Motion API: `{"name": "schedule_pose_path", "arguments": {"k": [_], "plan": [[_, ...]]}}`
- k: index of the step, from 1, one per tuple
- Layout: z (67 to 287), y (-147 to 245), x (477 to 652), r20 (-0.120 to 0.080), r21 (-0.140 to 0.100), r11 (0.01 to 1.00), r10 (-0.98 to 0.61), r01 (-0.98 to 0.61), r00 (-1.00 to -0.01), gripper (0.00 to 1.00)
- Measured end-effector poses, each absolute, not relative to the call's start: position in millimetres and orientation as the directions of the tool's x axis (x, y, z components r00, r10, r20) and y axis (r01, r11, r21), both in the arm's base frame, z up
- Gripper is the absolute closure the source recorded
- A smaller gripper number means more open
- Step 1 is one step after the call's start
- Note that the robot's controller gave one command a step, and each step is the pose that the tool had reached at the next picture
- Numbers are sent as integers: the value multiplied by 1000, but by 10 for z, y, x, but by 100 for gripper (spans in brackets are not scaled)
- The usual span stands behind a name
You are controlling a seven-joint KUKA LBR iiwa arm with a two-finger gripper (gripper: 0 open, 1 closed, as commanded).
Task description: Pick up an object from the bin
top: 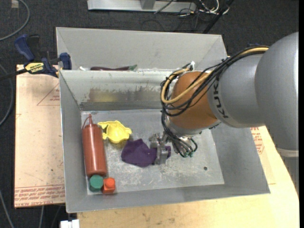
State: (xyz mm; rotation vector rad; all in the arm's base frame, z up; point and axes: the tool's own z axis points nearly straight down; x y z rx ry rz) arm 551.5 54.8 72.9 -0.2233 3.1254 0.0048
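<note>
Down in the bin, your hand touches the purple cloth; can't tell if it's clenched, nothing lifted yet.

The silver-grey arm bore black KUKA lettering; black and yellow cables looped over its rounded orange wrist cover, above a small metal gripper.

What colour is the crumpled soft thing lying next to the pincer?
Dark purple. The soft thing lies just left of the pincer, seen best in the camera view.
</note>
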Motion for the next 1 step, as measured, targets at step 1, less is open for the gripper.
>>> {"name": "schedule_pose_path", "arguments": {"k": [1], "plan": [[2195,702,5695,-14,3,991,-133,-133,-991,100]]}}
